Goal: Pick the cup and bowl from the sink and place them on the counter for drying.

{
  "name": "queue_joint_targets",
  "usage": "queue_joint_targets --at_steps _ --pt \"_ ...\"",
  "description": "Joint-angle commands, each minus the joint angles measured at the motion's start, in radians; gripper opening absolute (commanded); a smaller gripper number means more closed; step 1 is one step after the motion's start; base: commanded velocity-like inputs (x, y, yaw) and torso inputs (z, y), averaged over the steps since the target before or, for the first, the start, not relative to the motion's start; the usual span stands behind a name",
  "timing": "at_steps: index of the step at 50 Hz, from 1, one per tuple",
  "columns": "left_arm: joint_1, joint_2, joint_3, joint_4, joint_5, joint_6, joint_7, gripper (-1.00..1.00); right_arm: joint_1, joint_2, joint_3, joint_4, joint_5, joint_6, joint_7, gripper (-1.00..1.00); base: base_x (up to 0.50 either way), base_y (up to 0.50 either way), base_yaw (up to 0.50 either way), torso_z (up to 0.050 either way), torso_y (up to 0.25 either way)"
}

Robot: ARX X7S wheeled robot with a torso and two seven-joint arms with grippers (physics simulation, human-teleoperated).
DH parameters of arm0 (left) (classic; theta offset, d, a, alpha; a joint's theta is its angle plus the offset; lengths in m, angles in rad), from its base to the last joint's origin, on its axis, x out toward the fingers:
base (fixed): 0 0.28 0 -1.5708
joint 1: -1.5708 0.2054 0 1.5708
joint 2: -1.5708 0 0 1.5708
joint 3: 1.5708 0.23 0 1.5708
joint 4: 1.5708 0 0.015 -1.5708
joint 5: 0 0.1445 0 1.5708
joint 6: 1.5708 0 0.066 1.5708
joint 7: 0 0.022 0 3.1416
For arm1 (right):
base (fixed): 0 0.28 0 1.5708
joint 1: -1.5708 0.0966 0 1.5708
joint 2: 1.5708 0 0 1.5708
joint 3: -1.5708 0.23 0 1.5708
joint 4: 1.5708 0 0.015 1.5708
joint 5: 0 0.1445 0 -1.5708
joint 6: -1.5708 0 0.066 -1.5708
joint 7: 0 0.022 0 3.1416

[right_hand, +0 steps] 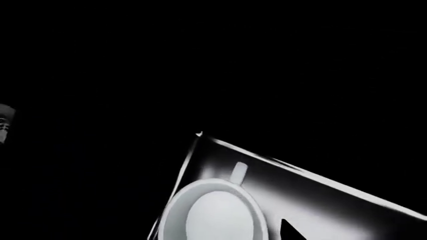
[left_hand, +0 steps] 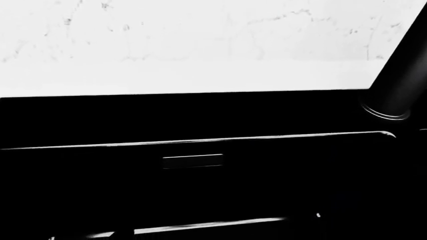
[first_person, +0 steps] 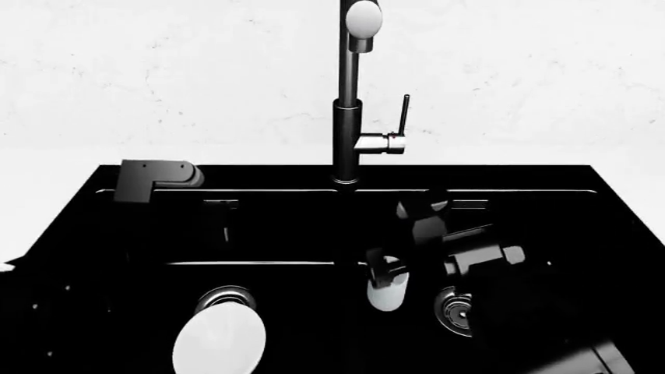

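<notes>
Right gripper (first_person: 387,279) at the cup (first_person: 385,294), right basin.
We cannot tell either gripper's spread; bowl (first_person: 219,340) lies in the sink (first_person: 104,234).

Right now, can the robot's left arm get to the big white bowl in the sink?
Probably yes. The bowl lies uncovered in the left basin of the sink, and nothing sits over it. The left gripper hangs near the back rim, so it must come down and forward first.

Glossy black sink (first_person: 260,234), marbled white counter (first_person: 156,86) (matt), smooth white bowl (first_person: 218,339).
</notes>
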Motion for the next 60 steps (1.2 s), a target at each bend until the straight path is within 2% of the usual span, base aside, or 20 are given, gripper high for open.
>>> queue_joint_targets --at_steps 1,14,40,41,60 --pt "0.014 0.0 0.001 -0.011 0.0 0.013 0.004 1.0 -0.031 -0.013 0.078 0.01 -0.117 -0.031 0.004 1.0 0.0 0.0 0.0 0.0 0.0" --pt "0.017 0.003 0.011 -0.029 0.005 0.026 0.009 1.0 -0.084 -0.032 0.159 0.011 -0.205 -0.046 -0.011 1.0 0.0 0.0 0.0 0.0 0.0" --pt "0.04 0.005 0.015 -0.037 0.003 0.043 0.007 1.0 -0.07 -0.038 0.251 0.011 -0.278 -0.012 0.007 1.0 0.0 0.0 0.0 0.0 0.0" --pt "0.04 0.004 0.016 -0.037 0.003 0.043 0.008 1.0 -0.069 -0.038 0.255 0.011 -0.278 -0.018 0.01 -1.0 0.0 0.0 0.0 0.0 0.0" --pt "0.034 0.001 0.025 -0.046 0.003 0.051 0.016 1.0 -0.075 -0.035 0.262 0.01 -0.307 -0.063 0.021 -1.0 0.0 0.0 0.0 0.0 0.0"
